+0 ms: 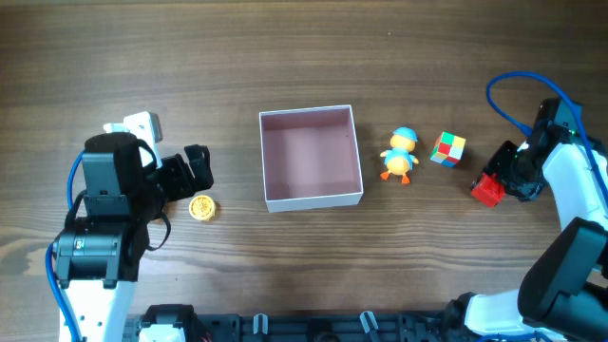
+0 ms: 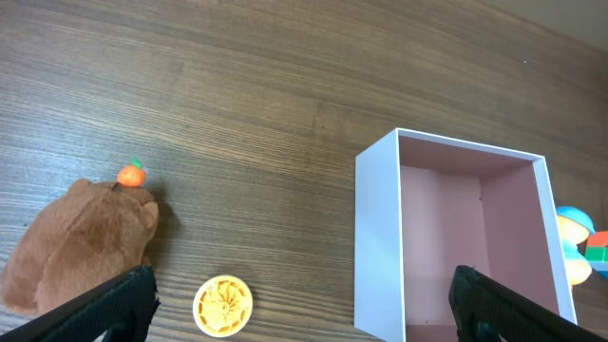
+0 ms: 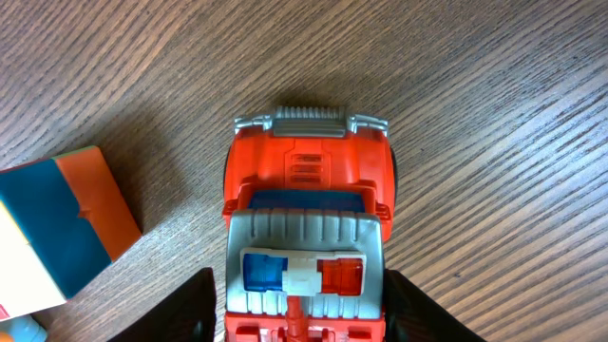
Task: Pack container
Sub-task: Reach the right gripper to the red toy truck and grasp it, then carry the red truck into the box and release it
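The container (image 1: 311,157), a shallow white box with a pink inside, stands at the table's middle and holds nothing; it also shows in the left wrist view (image 2: 465,237). My left gripper (image 1: 195,171) is open and empty, high over the table left of the box, with a yellow disc (image 2: 222,305) on the table below. My right gripper (image 1: 502,179) is open at the far right. Its fingers (image 3: 300,285) straddle a red toy truck (image 3: 306,180) that rests on the table, with a thin gap showing on the left side.
A brown plush toy (image 2: 81,242) with a small orange bit on top lies left of the yellow disc (image 1: 201,207). A duck figure (image 1: 401,155) and a colour cube (image 1: 447,149) stand between the box and the truck (image 1: 487,189). The cube (image 3: 57,223) is close on the truck's left.
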Robot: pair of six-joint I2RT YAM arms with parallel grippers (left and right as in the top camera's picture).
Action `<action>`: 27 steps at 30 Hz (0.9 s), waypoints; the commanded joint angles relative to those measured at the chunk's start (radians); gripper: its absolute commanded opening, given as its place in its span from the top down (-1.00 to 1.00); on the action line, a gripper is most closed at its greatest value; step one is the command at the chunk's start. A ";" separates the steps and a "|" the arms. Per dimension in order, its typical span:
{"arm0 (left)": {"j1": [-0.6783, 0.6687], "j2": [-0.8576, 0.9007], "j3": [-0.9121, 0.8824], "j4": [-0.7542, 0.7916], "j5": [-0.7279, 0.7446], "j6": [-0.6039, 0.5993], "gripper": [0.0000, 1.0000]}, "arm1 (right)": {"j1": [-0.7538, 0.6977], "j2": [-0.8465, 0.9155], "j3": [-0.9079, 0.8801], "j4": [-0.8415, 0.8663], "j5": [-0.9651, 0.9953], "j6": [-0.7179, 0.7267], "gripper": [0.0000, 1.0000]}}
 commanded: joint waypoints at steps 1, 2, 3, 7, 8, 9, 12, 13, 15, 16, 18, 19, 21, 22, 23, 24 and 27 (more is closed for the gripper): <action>-0.006 -0.003 0.023 0.000 0.015 -0.009 -1.00 | -0.002 0.017 -0.016 -0.002 -0.008 0.002 0.10; -0.006 -0.003 0.023 0.000 0.015 -0.009 -0.99 | -0.002 0.017 -0.016 -0.002 -0.008 0.002 0.14; -0.006 -0.003 0.023 0.000 0.015 -0.009 -1.00 | -0.002 0.017 -0.016 -0.002 -0.008 0.002 0.22; -0.006 -0.003 0.023 0.000 0.015 -0.009 -1.00 | -0.002 0.017 -0.016 -0.004 -0.008 0.002 0.59; -0.006 -0.003 0.023 0.000 0.015 -0.009 -1.00 | -0.002 0.017 -0.016 -0.005 -0.008 0.002 0.69; -0.006 -0.003 0.023 0.000 0.015 -0.009 -1.00 | -0.002 0.017 -0.016 -0.006 -0.008 0.002 0.81; -0.006 -0.003 0.023 0.000 0.015 -0.008 -1.00 | -0.002 0.016 -0.011 -0.019 -0.009 0.008 0.91; -0.006 -0.003 0.023 0.000 0.015 -0.008 -0.99 | -0.001 0.011 0.003 -0.043 -0.008 0.023 0.91; -0.006 -0.003 0.023 0.000 0.015 -0.009 -1.00 | 0.003 -0.031 0.065 -0.119 -0.008 0.027 0.91; -0.006 -0.003 0.023 0.000 0.015 -0.008 -0.99 | 0.012 -0.060 0.093 -0.144 -0.008 0.024 0.92; -0.006 -0.003 0.023 0.000 0.015 -0.008 -1.00 | 0.055 -0.144 0.171 -0.193 -0.008 -0.011 0.91; -0.006 -0.003 0.023 0.000 0.015 -0.008 -0.99 | 0.090 -0.193 0.212 -0.212 -0.006 -0.032 0.92; -0.006 -0.003 0.023 0.000 0.015 -0.008 -1.00 | 0.183 -0.286 0.298 -0.248 -0.005 -0.048 0.92; -0.006 -0.003 0.023 0.000 0.015 -0.008 -0.99 | 0.268 -0.342 0.342 -0.251 -0.005 -0.050 0.92; -0.006 -0.003 0.023 0.000 0.015 -0.008 -0.99 | 0.341 -0.377 0.365 -0.241 -0.008 -0.041 0.91; -0.006 -0.003 0.023 0.000 0.015 -0.008 -0.99 | 0.422 -0.406 0.382 -0.222 -0.007 -0.039 0.92; -0.006 -0.003 0.023 0.000 0.015 -0.008 -0.99 | 0.702 -0.421 0.389 -0.109 0.037 0.034 0.91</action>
